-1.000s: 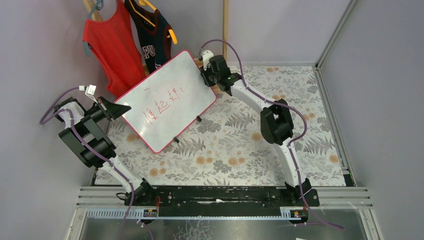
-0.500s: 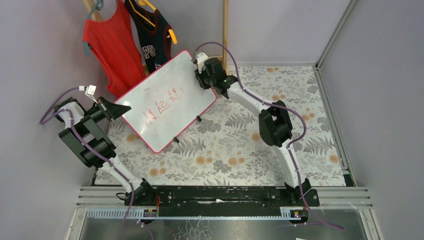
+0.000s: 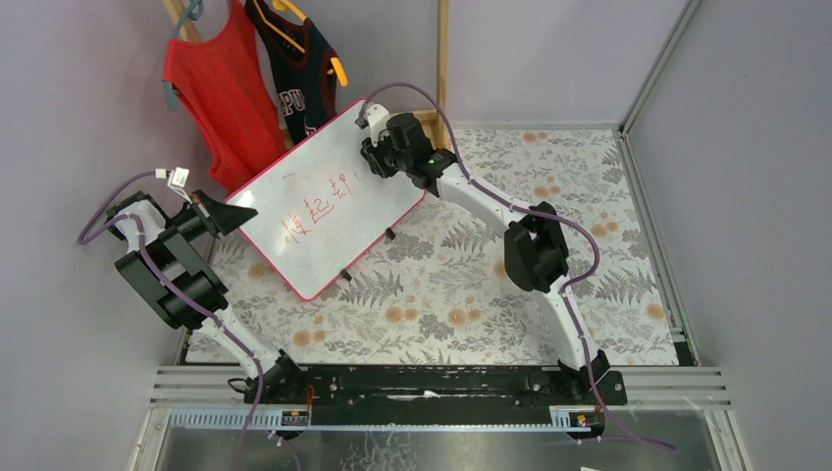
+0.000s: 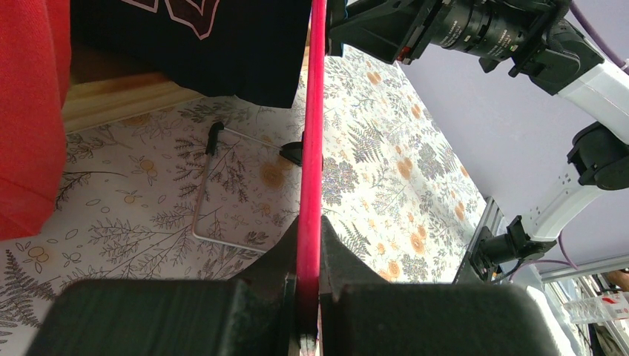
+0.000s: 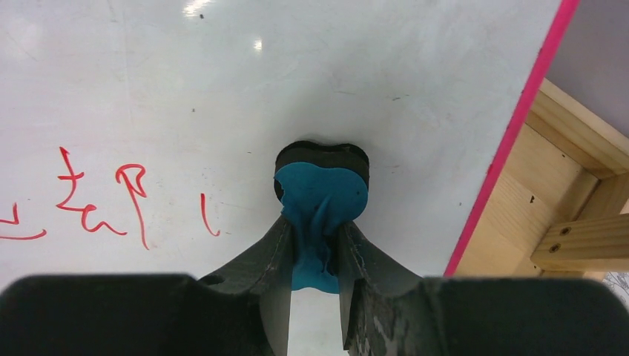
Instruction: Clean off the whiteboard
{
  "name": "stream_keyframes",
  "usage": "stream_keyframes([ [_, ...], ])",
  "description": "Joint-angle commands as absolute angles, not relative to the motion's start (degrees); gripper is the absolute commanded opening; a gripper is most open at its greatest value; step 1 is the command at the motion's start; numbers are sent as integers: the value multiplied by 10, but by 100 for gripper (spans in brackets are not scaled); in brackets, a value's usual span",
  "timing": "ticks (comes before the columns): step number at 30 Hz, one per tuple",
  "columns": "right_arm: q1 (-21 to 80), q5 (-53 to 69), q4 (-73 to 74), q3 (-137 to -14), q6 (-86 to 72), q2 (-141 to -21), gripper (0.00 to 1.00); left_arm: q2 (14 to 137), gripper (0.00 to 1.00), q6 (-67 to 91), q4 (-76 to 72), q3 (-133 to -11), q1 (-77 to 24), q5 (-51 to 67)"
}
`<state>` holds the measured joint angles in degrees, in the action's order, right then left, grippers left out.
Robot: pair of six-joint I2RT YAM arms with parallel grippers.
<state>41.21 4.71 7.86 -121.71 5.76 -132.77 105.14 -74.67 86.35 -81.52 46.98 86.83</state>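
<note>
The whiteboard stands tilted on small black feet, white with a pink-red frame and red writing across its middle. My left gripper is shut on the board's left frame edge, which runs edge-on up the left wrist view. My right gripper is shut on a blue eraser with a black pad, pressed against the board's surface near its upper right corner. In the top view that gripper sits over the board, just right of the red strokes.
A red vest and a dark vest hang behind the board on a wooden rack. The board's wire stand rests on the floral tablecloth. Walls close in left, back and right.
My right gripper has slid left across the board's upper right corner with the eraser, toward the red writing. The left arm and the board have stayed still.
</note>
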Motion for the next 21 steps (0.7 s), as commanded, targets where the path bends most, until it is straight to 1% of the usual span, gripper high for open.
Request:
stream_keyframes([
  [1, 425, 43, 50, -1236, 73, -1296, 0, 1062, 0, -779, 833, -801, 477, 795],
  [7, 421, -40, 87, -1296, 94, -1339, 0, 1060, 0, -779, 833, -800, 477, 794],
  [13, 415, -68, 86, -1297, 94, -1346, 0, 1061, 0, -779, 833, -800, 477, 796],
  [18, 414, -51, 91, -1293, 89, -1349, 0, 1062, 0, -779, 833, -799, 477, 795],
  [21, 414, -10, 93, -1279, 83, -1344, 0, 1061, 0, -780, 833, -798, 477, 795],
])
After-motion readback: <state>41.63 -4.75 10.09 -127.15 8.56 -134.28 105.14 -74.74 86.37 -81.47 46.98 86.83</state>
